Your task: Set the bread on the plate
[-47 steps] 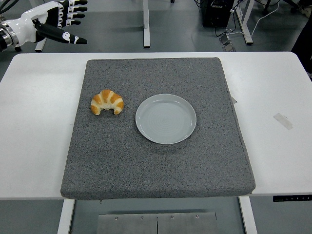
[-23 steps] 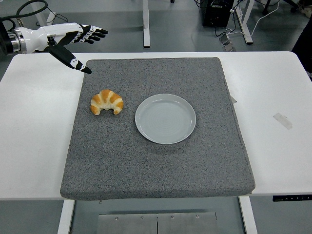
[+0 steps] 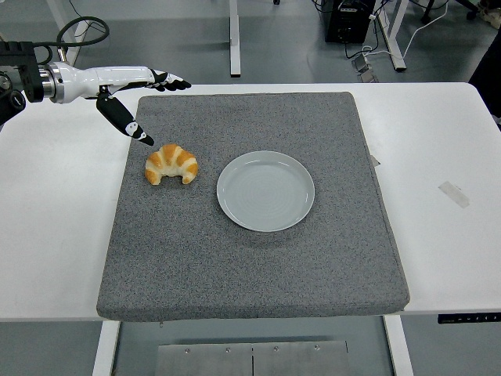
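The grey mat (image 3: 250, 258) covers most of the white worktop (image 3: 438, 235), and on it the plate (image 3: 265, 190) sits bare, with the bread (image 3: 172, 164), a croissant, lying just beside it to the left, apart from its rim. Farther back, the left hand (image 3: 125, 86) hangs above the mat's far-left corner, its fingers (image 3: 168, 80) stretched flat and apart, the thumb pointing down toward the bread, nothing held. The right hand is nowhere to be seen. As I see it, the risk lies in the approach: coming in this flat and from the side, the hand may nudge the croissant along the mat instead of closing round it. A hard squeeze would crush the flaky crust, and a loose one could drop it short of the plate.
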Robot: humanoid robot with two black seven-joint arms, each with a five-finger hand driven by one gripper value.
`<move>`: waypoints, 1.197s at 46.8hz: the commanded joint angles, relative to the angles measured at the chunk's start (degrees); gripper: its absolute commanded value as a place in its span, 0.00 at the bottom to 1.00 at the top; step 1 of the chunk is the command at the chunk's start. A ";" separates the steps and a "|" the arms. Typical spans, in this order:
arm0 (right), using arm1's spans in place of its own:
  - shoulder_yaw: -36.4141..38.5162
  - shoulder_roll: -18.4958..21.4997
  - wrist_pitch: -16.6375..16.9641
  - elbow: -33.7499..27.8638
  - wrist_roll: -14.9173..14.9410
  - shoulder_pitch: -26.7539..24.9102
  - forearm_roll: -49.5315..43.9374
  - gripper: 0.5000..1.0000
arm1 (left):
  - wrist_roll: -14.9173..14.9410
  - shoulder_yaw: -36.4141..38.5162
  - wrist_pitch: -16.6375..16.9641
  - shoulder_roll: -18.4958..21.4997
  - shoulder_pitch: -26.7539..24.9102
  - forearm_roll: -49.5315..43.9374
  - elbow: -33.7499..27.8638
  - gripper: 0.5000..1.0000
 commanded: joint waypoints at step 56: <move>0.00 0.00 0.00 0.00 0.00 0.02 0.00 1.00 | 0.65 12.36 14.63 -4.00 3.54 0.94 -0.26 0.94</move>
